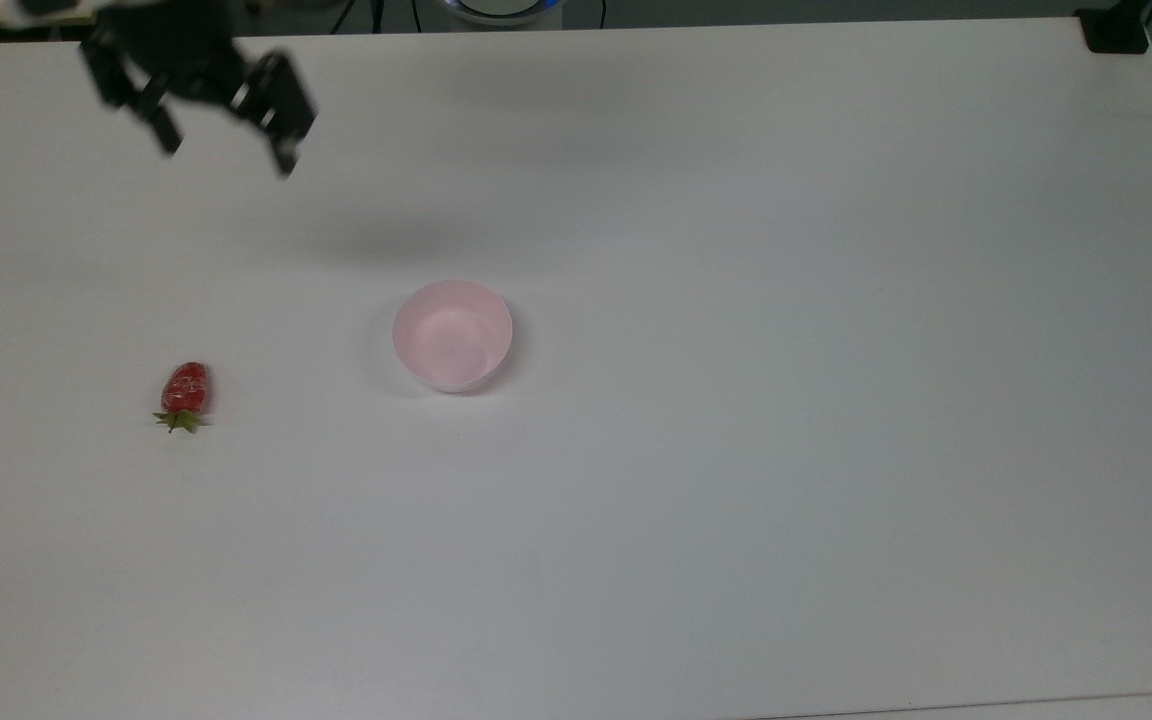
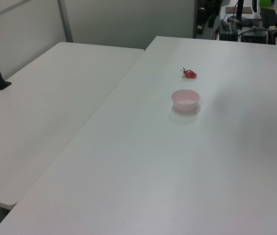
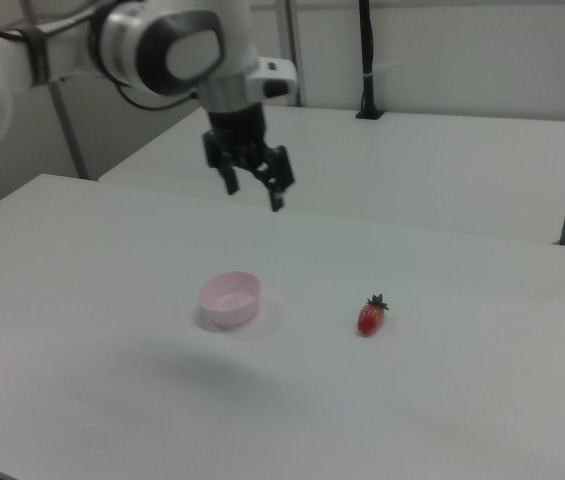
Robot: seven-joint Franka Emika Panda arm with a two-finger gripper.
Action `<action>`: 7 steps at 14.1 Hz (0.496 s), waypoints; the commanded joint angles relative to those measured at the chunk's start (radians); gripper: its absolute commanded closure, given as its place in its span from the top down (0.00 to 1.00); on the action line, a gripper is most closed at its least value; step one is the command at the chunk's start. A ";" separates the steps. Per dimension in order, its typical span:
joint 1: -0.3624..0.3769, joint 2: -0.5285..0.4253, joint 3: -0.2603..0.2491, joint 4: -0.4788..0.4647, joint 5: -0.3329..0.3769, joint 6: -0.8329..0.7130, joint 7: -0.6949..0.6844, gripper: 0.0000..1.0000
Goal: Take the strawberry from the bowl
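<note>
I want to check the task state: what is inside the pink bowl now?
The bowl holds nothing; its whole pink floor shows in the top view. The strawberry lies on the table, apart from it. The open claw carries nothing.

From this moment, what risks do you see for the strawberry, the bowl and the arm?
1. The strawberry lies on its side on the bare table, apart from the bowl. Being rounded, it might roll if the table is bumped.
2. The bowl is empty and looks light, so a low pass of the hand could push or tip it.
3. The hand hangs open and high above the table in the right view, so a new grasp would need a long descent, and a small aiming error may miss the little fruit.
</note>
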 commanded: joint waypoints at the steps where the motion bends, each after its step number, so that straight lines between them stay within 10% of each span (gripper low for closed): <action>1: -0.001 -0.131 0.086 -0.081 -0.069 -0.128 0.015 1.00; 7: -0.015 -0.136 0.143 -0.087 -0.115 -0.154 0.016 1.00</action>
